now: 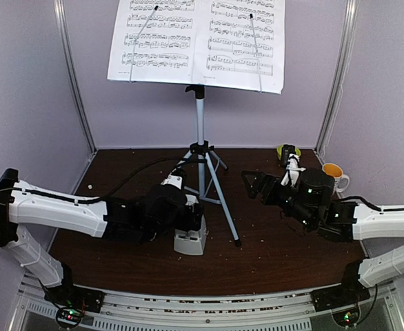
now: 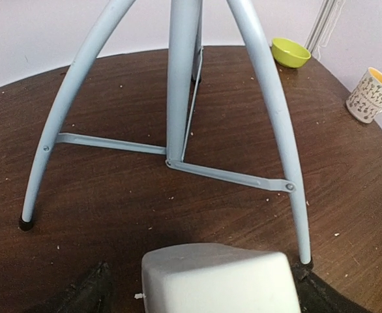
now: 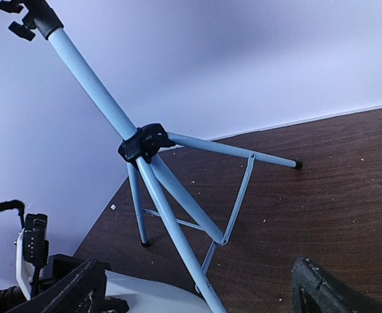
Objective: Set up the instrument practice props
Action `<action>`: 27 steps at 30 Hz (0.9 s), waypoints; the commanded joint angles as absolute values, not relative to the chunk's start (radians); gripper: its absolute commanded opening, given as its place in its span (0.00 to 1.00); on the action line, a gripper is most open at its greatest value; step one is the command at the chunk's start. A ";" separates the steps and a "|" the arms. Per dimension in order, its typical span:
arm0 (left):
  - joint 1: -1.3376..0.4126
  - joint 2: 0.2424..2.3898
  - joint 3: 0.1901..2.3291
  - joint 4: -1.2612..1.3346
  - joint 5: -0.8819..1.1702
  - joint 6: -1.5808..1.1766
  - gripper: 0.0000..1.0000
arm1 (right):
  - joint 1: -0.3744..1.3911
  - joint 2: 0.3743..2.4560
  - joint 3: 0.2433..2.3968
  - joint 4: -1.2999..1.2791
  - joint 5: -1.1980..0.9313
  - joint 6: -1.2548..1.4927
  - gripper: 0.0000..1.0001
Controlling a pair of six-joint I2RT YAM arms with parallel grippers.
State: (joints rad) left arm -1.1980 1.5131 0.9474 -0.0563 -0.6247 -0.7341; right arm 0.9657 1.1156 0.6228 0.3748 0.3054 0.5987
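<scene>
Music stand: the music stand [image 1: 200, 121] stands upright in the middle of the table [image 1: 119, 265], its three legs spread on the wood.
Pages: the two sheet-music pages [image 1: 160, 38] lie side by side on the top of the stand, each one under a thin wire; the right page hangs a little lower.
Metronome: the metronome [image 2: 217, 277] stands on the table in front of the stand, near the foot of the front leg.
Left tool: the left gripper [image 1: 189, 224] is low over the metronome with its fingers [image 2: 90, 293] wide, one on each side. Whether a finger touches it, I cannot tell.
Right tool: the right gripper [image 1: 256, 185] hangs to the right of the tripod, jaws wide and holding nothing, pointed toward the legs.
Back edge: the table ends at the lilac wall [image 1: 140, 117] just behind the rear feet.
Right corner: the yellow-green bowl [image 2: 290, 52] sits by the wall and the mug [image 2: 371, 96] near it, both behind the right arm.
Open room: bare wood shows between the front leg and the right gripper, and also along the near edge in front of the metronome.
</scene>
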 commanded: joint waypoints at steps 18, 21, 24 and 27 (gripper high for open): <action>-1.202 1.470 0.980 -0.122 -0.677 -0.695 0.48 | 0.958 1.198 0.532 0.551 0.066 0.596 1.00; -1.203 1.396 0.944 -0.079 -0.690 -0.630 0.36 | 0.959 1.206 0.514 0.596 -0.006 0.549 0.97; -1.211 1.336 0.922 -0.033 -0.711 -0.526 0.30 | 0.961 1.223 0.501 0.644 -0.083 0.508 0.88; -1.254 1.302 0.924 0.034 -0.767 -0.340 0.27 | 0.973 1.259 0.471 0.754 -0.107 0.474 0.78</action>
State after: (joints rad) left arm -1.2098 1.3746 0.9062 -0.1715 -0.6628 -0.5865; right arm 0.9638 1.2221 0.5083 0.5995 -0.0193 0.5407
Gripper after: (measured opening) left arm 0.616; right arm 0.831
